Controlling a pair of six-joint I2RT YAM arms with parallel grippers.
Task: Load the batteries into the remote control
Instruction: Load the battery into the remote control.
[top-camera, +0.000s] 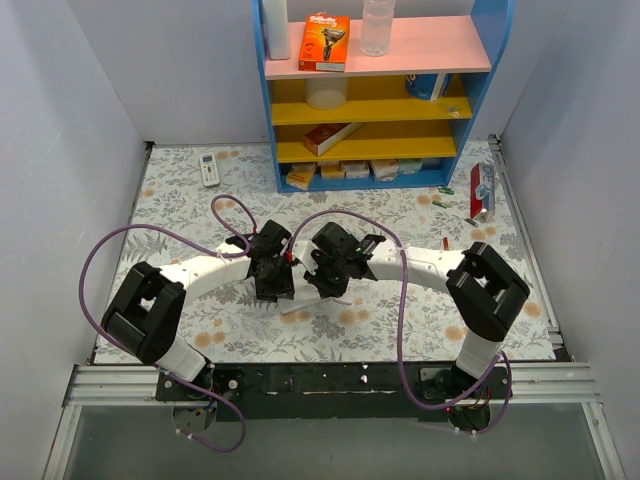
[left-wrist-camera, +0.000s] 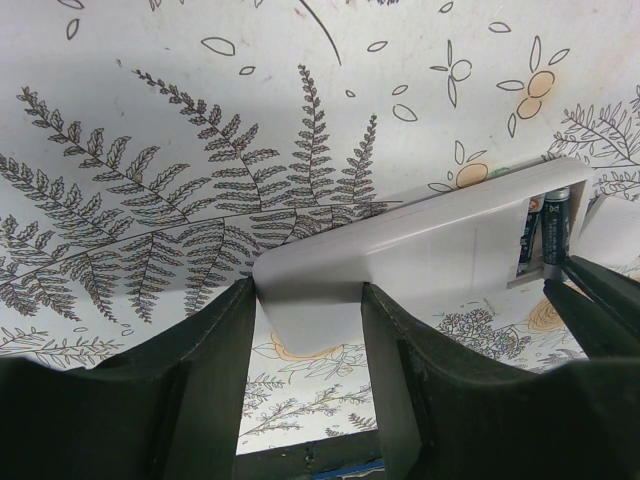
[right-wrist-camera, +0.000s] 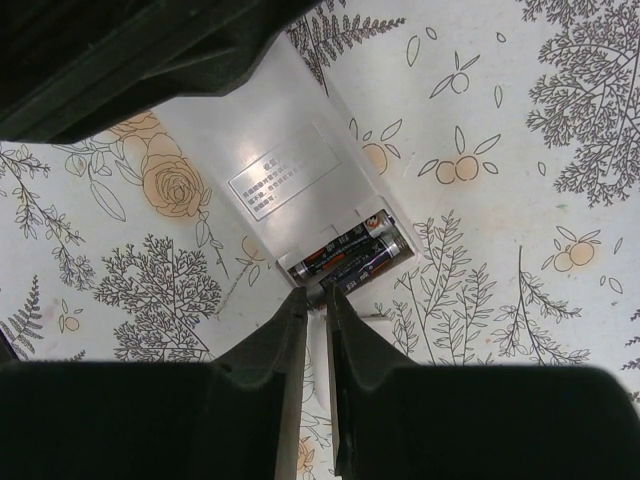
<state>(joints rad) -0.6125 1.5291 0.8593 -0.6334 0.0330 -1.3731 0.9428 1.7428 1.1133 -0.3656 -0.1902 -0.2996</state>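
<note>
Right wrist: right gripper (right-wrist-camera: 318, 300), nearly closed and empty, sat at the batteries' (right-wrist-camera: 350, 258) 6 o'clock; a nudge could have unseated them. Left gripper (left-wrist-camera: 303, 300) clamped the remote control (left-wrist-camera: 400, 260).

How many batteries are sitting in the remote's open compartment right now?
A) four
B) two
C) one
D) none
B: the right wrist view shows two batteries lying side by side inside the opened end of the remote control.
</note>
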